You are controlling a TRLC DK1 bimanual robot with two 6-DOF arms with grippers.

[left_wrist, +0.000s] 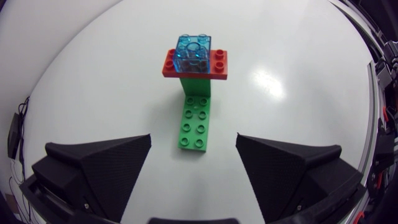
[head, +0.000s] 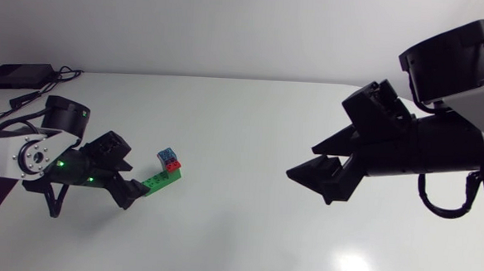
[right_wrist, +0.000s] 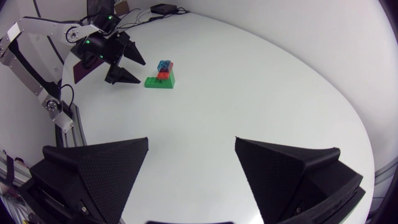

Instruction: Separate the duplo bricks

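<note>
— Checking the duplo stack (head: 167, 169) first: sits toward the left edge of the desk (head: 244, 252), well short of the middle.

— Agreed. Built from a long green brick (left_wrist: 194, 121) flat on the desk, a red brick (left_wrist: 219, 63) set crosswise over its far end, and a clear blue brick (left_wrist: 193, 51) on top.

— And measured against the left pincer (left_wrist: 193, 137)?

— Lies straight ahead of it, with the long axis running directly away along the line of reach. Has its near green end just below the fingertips. Spread wide open, that pincer, touching nothing.

— Right pincer (right_wrist: 192, 140)?

— Likewise spread open, gripping nothing. Hangs over the right half of the desk, well apart from the stack. Much the nearer, then, the left.

— Judging the coming move: probably closing the left across the green brick's narrow width, leaving red and blue free for the other arm to pull.

— Seems likely. Turns on keeping that axis centred in the gap.

— Comparing views?

— From the left wrist: shows the studs, the crosswise red and the line-up with the gap, but flattens the height. From the right wrist: shows the stack side-on, stepping up toward the red and blue end, with the left pincer aimed at the low green end. From the head view: takes in both arms at once, and the wide stretch of bare desk between the right one and the bricks.
</note>
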